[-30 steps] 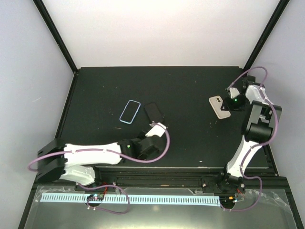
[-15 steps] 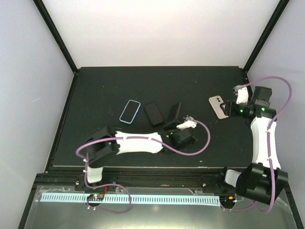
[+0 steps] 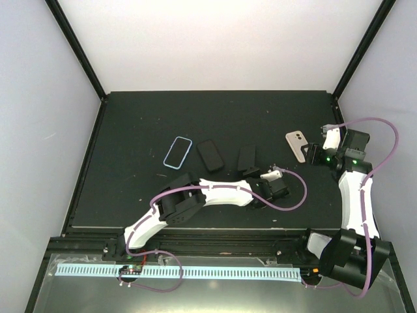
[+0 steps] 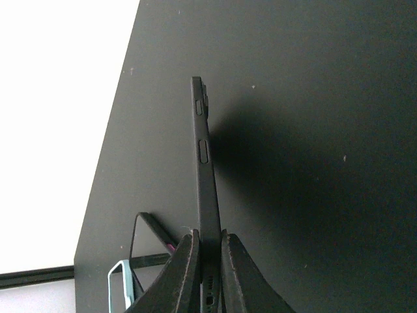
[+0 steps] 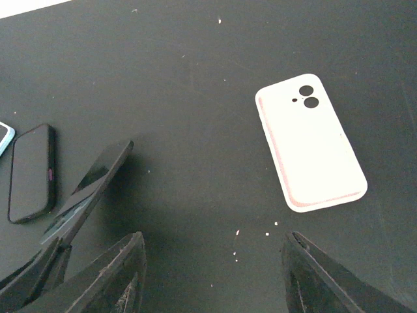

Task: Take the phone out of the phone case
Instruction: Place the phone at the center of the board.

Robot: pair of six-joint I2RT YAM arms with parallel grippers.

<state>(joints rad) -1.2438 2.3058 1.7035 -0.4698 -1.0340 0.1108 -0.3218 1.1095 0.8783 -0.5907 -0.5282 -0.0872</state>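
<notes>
**Phone is out of its black case, held in your left tool**

Your emptied black phone (image 3: 210,155) case lies flat on the table (image 3: 130,117), just to the right of the blue-rimmed one (image 3: 177,152), with a thin strip of table between them. The right wrist view shows a pinkish-purple mark on the black case's long edge. The blue-rimmed one lies flat as well, a pale blue rim around a dark middle; you cannot tell what fills that middle.

Further right, your left tool (image 4: 208,238) is clamped on one end of an all-black phone (image 4: 203,150) and holds it tilted on edge, side buttons toward the wrist camera.

Your right tool (image 5: 215,267) has its fingers spread wide with nothing between them, close to a white case (image 5: 309,140) lying flat with its camera holes showing.
</notes>
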